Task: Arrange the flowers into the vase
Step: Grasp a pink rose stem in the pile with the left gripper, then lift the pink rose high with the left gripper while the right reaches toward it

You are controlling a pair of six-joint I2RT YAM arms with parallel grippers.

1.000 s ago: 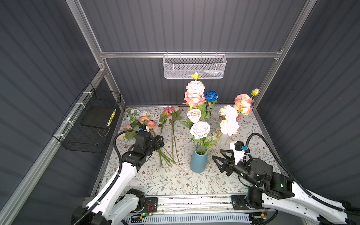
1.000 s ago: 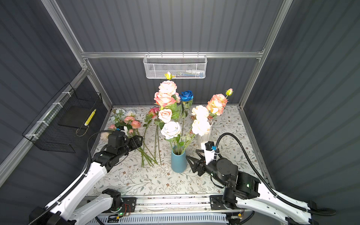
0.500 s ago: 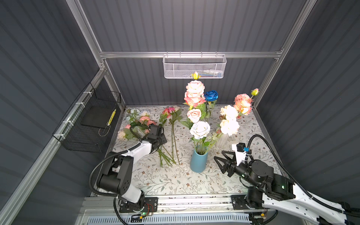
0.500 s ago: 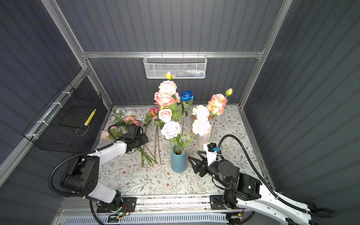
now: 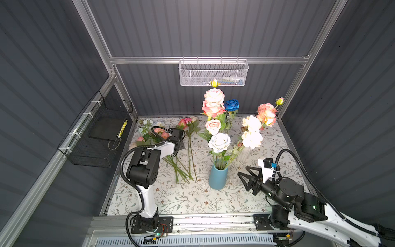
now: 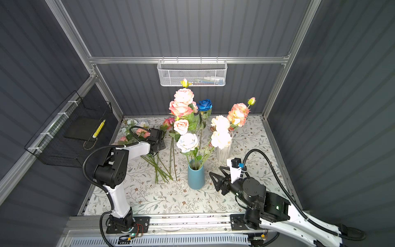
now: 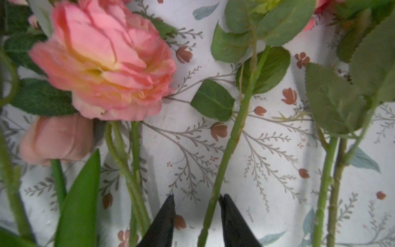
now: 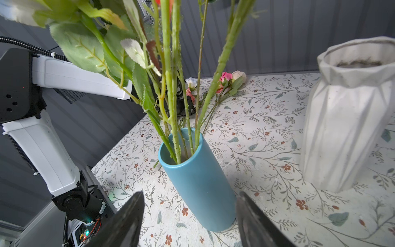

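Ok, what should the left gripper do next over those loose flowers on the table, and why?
Probably close the left gripper on the long green flower stem between its jaws: they sit either side of it with a gap showing, so nothing is gripped yet.

One blue vase (image 5: 217, 179), one white vase (image 5: 245, 153), two baskets (image 5: 213, 74), two arms (image 5: 148, 200), over ten blooms (image 5: 219, 142).
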